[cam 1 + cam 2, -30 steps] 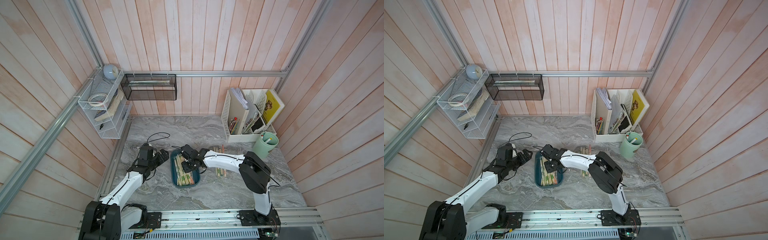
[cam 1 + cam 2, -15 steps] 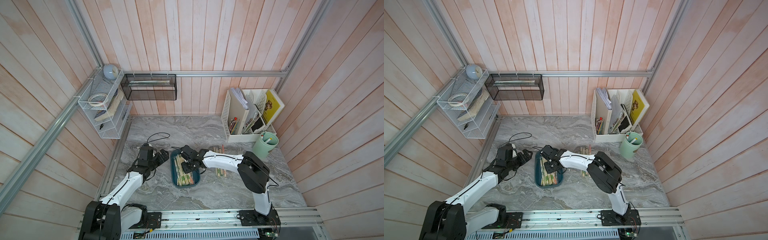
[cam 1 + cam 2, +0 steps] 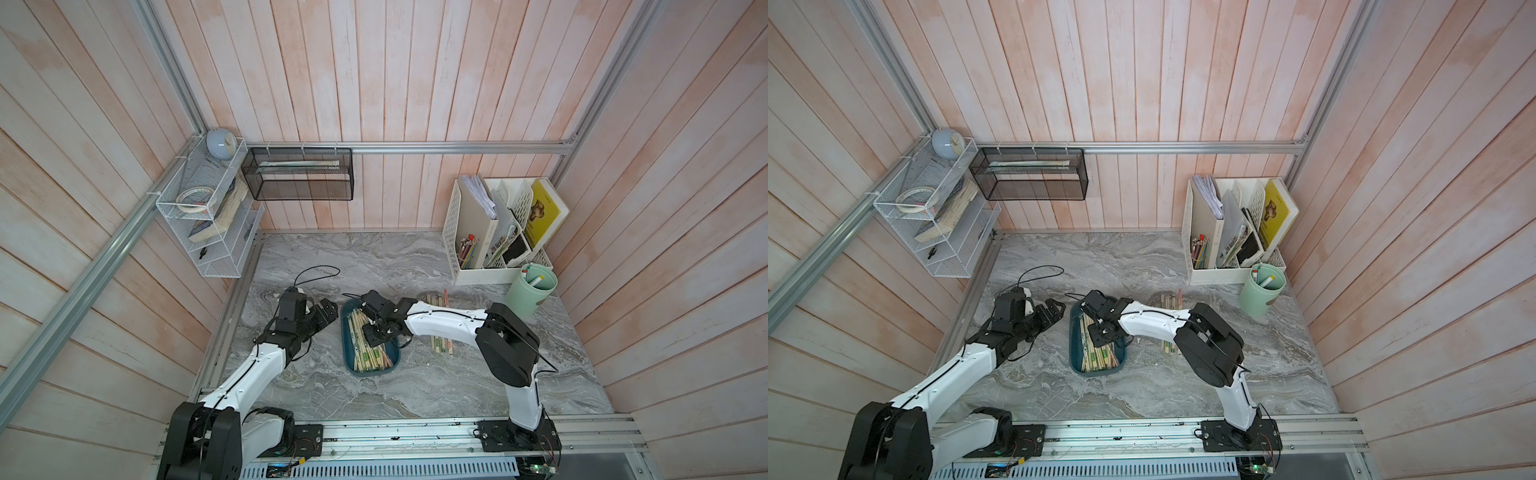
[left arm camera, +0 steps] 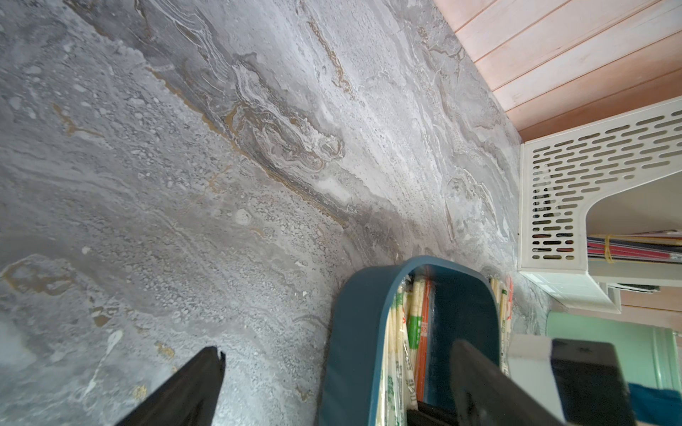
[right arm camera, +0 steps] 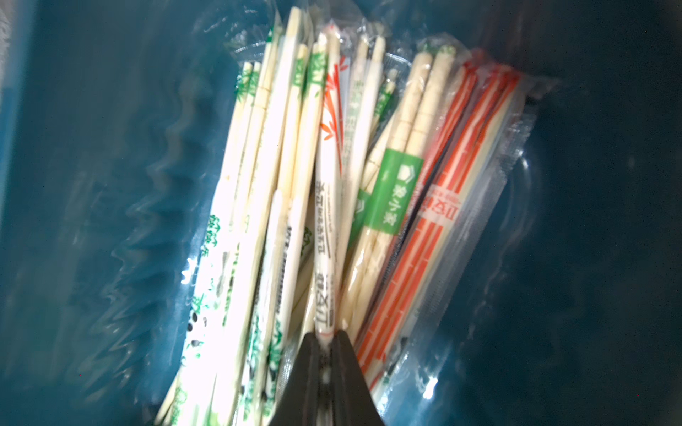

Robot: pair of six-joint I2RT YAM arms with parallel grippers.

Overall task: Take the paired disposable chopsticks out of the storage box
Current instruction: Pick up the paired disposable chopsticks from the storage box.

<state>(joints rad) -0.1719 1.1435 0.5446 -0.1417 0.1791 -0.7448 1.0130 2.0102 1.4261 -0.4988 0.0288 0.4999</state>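
Observation:
The storage box (image 3: 344, 332) (image 3: 1072, 337) is a dark teal tray in the middle of the marble table. The paired disposable chopsticks (image 3: 368, 358) (image 3: 1098, 358) lie in it in printed clear sleeves. My right gripper (image 3: 376, 332) (image 3: 1103, 332) reaches down into the box. In the right wrist view it (image 5: 325, 337) is shut on the end of one pair in a white sleeve with red marks (image 5: 327, 221), on top of the heap. My left gripper (image 3: 328, 316) (image 3: 1054, 309) (image 4: 339, 365) stands open and empty beside the box's left wall (image 4: 354, 332).
A heap of chopstick pairs (image 3: 438, 328) (image 3: 1171, 324) lies on the table right of the box. A white file organiser (image 3: 490, 232) and a green cup (image 3: 532, 291) stand at the back right. On the walls hang a black mesh basket (image 3: 297, 174) and a white wire shelf (image 3: 208, 216).
My right gripper has closed onto one chopstick pair inside the box. Both arms have stayed almost where they were.

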